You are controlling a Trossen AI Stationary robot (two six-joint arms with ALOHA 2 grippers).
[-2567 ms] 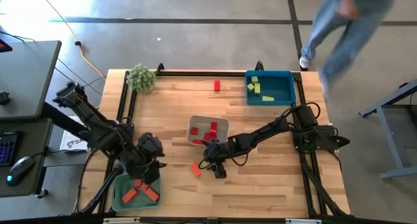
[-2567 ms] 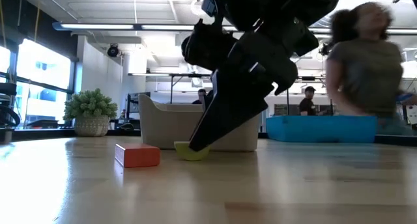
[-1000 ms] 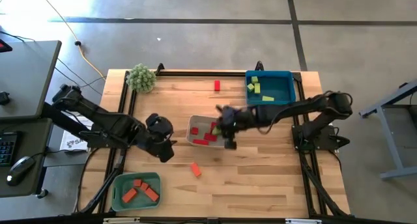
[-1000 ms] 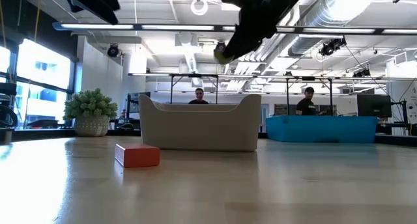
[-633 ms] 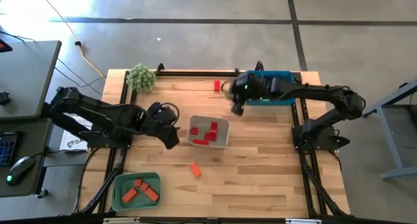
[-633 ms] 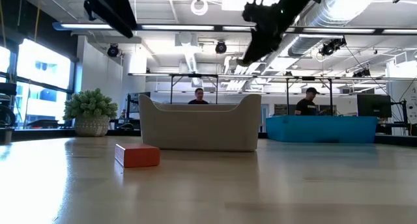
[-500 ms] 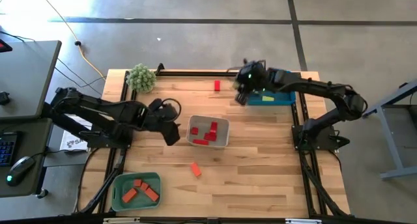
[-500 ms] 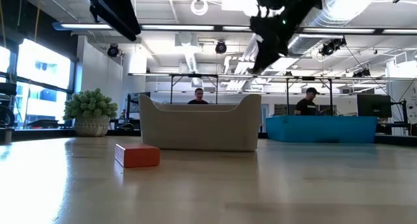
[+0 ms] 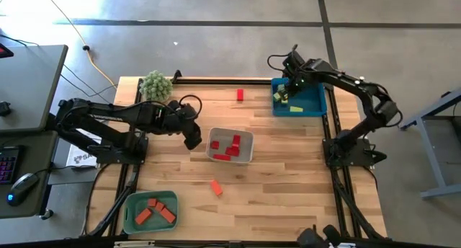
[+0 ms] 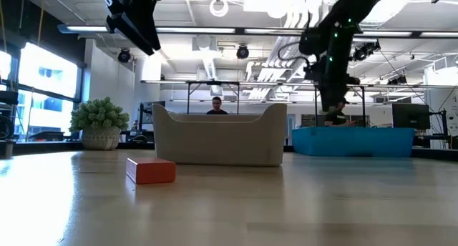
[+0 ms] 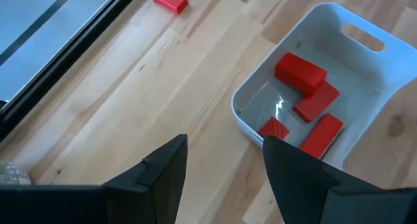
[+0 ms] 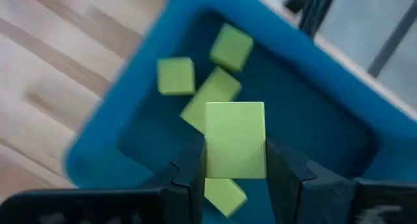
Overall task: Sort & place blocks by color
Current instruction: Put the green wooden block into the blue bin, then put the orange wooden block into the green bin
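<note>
open left pincer (image 11: 225,168), red blocks (image 11: 301,73) in white tray (image 11: 339,25)

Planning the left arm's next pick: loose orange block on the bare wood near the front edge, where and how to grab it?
Take the orange block across its two long sides, coming straight down. It lies flat and alone on the table, skewed to the edges in the high view, so turn the wrist to match. The left end effector is open and empty, hovering beside the white tray; the right end effector holds a yellow-green block.
</note>
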